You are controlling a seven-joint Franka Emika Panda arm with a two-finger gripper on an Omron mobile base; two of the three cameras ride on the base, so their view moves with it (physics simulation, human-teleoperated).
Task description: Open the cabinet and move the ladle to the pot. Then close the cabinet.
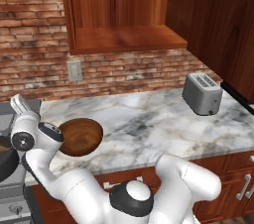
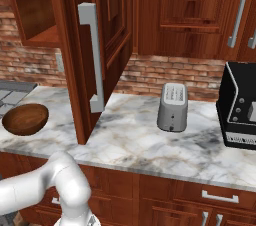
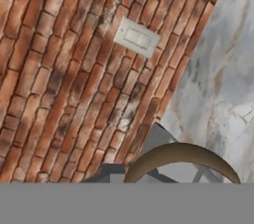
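A: While the cabinet (image 2: 107, 30) door stands swung out over the worktop (image 1: 149, 119), where's the ladle?

B: Can't see it — jaws fully closed, load unclear. The pot (image 1: 6, 161) sits beyond the worktop's left edge.

A: Risk?

B: Swinging back, the arm could clip the wooden bowl (image 1: 79, 136) at the front-left corner.

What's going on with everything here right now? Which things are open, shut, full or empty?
cabinet: open, shelf bare
cabinet door: swung wide out over the counter
wooden bowl: upright on the counter, nothing inside
toaster: upright, slots empty
pot: on the stove at the picture's left edge, contents unclear
neighbouring cabinet: shut
lower drawers: shut
gripper: shut, by the wooden bowl
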